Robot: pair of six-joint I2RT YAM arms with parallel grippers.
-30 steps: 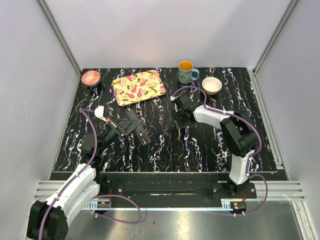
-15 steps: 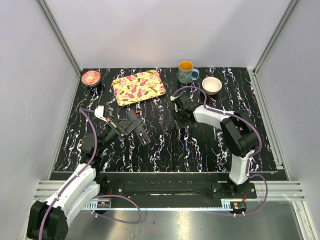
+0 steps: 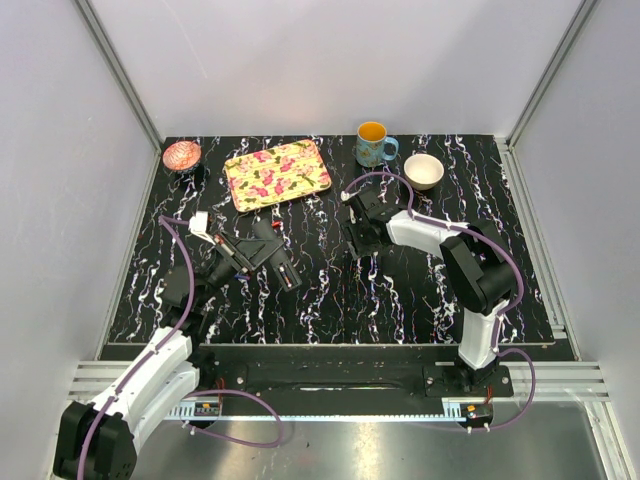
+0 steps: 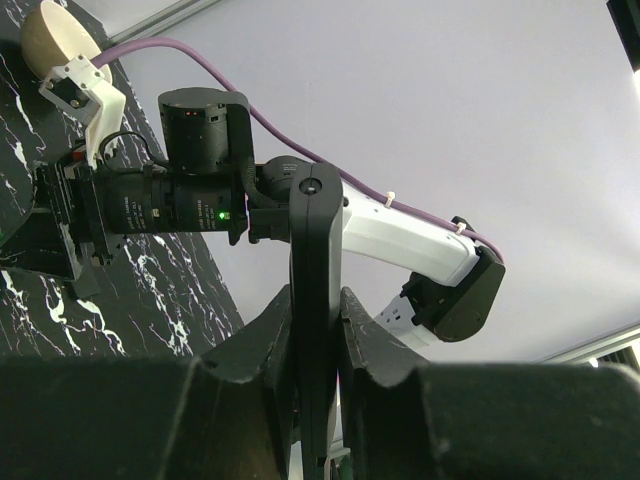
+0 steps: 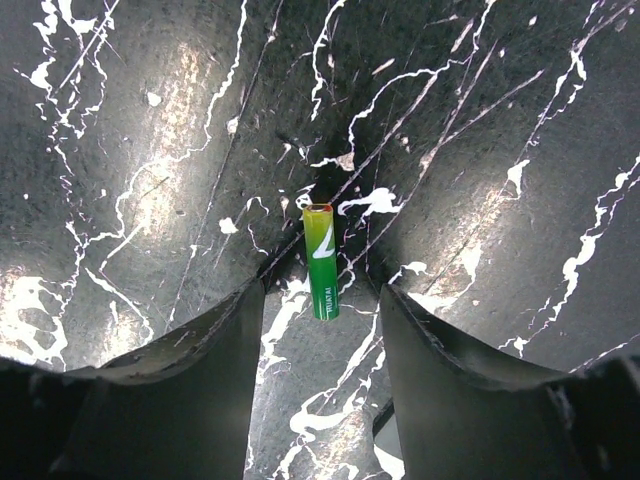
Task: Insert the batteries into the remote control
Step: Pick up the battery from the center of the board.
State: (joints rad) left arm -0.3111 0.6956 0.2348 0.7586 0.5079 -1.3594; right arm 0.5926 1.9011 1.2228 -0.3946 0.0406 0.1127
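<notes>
Black white-veined worktop (image 3: 330, 300) inside pale grey walls; floral tray (image 3: 277, 174), mug (image 3: 373, 145), white bowl (image 3: 423, 171) and pink bowl (image 3: 182, 155) sit along the far edge. Right pincer (image 5: 321, 300) points down at the worktop, jaws apart, nothing gripped. The green battery (image 5: 319, 250) lies flat on the worktop between its fingers (image 5: 215, 360), with a clear gap on each side and its far end reaching just past the fingertips. Left pincer (image 4: 316, 320) is clamped tight on the remote control (image 4: 316, 240), which is seen edge-on and stands up out of the jaws. In the top view the remote control (image 3: 288, 272) is a black bar raised over the left-centre of the worktop, well apart from the right pincer (image 3: 362, 235). The green battery is hidden under the right pincer in the top view. The remote's lower end is buried between the left fingers, and its open battery bay faces up in the top view. Any other batteries are too small to pick out on the busy pattern.
</notes>
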